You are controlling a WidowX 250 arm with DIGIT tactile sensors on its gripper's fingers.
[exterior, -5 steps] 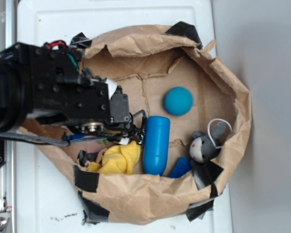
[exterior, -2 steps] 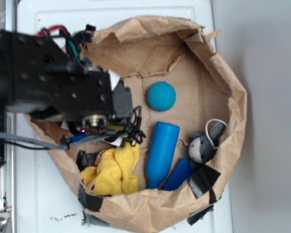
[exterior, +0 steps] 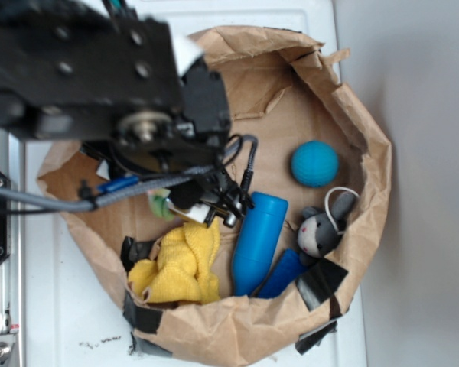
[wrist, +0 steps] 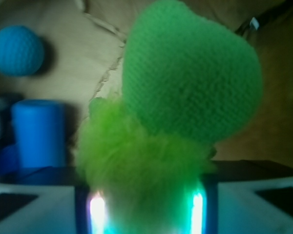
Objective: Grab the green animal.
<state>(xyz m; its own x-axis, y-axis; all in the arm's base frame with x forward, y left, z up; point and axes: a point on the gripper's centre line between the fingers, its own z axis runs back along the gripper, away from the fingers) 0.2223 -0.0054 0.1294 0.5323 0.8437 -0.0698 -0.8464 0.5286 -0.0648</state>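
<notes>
Wrist view: green animal (wrist: 185,83) fills the frame, shaggy lime body low, darker head up top.
Gripper: gripper (wrist: 146,204) closed on the toy's fuzzy body, the body wedged btwn the two lit bars at frame bottom.
Toy location: exterior view shows only a green sliver (exterior: 160,205) under the arm, near-left part of the paper bag (exterior: 367,130), just above the yellow cloth (exterior: 180,264).
Risk 1: hold looks to be on fur, not core; toy could slide out w/ a quick lift.
Risk 2: head is heavy and tilts right; may swing and twist free.
Risk 3: cables hang close to the blue cylinder (exterior: 256,241); snag possible.
Others: blue ball (exterior: 314,164), grey bunny (exterior: 319,232) well apart, far right.
</notes>
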